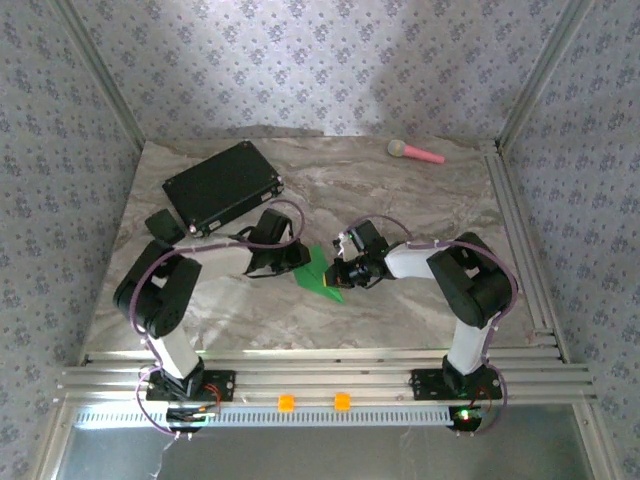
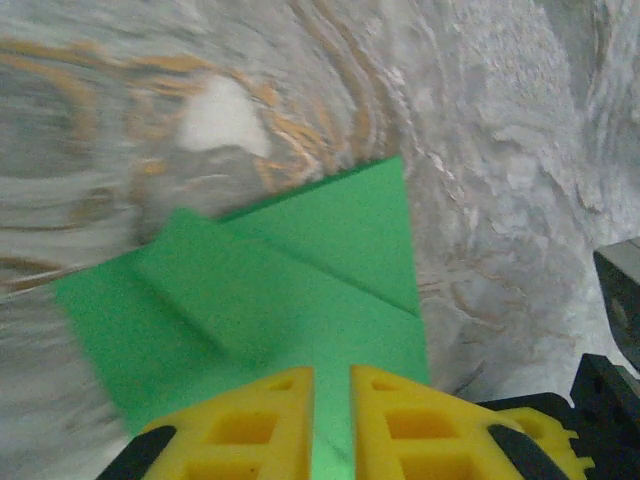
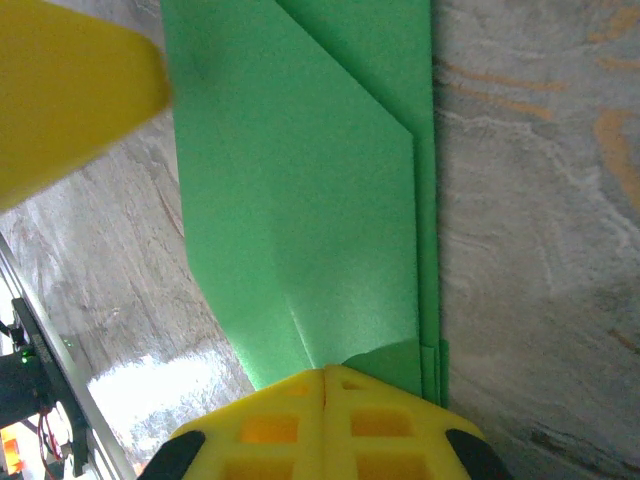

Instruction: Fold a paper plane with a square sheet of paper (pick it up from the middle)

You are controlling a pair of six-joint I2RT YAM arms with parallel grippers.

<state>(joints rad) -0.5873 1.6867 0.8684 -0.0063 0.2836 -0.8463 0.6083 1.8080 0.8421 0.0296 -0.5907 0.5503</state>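
At the near edge of the counter (image 1: 420, 320), between my two arms, nothing lies in the way; the work sits a little further in, at mid-counter, where the green paper (image 1: 322, 273) lies partly folded with both claws at it. The left claw (image 2: 330, 380) comes at it from the left, drawn narrow, with only a slit between its yellow halves and green showing through; I can't tell whether it pinches the paper or merely sits over it. The right claw (image 3: 325, 373) comes from the right, closed with no gap, and the stacked folded layers run in under its tip, so I judge it clamped on the paper. What matters for the next fold is the paper's long axis: seen from above it runs roughly near to far with a slight slant, so each claw meets it side-on. From the right wrist that axis leads straight away from the claw, creased edge on the right, and a blurred yellow finger (image 3: 70, 90) of the left claw sits beside the sheet's left edge. Neither arm is nearer. Far beyond, well apart, lie the black case (image 1: 222, 185) and the pink-handled toy (image 1: 415, 152).
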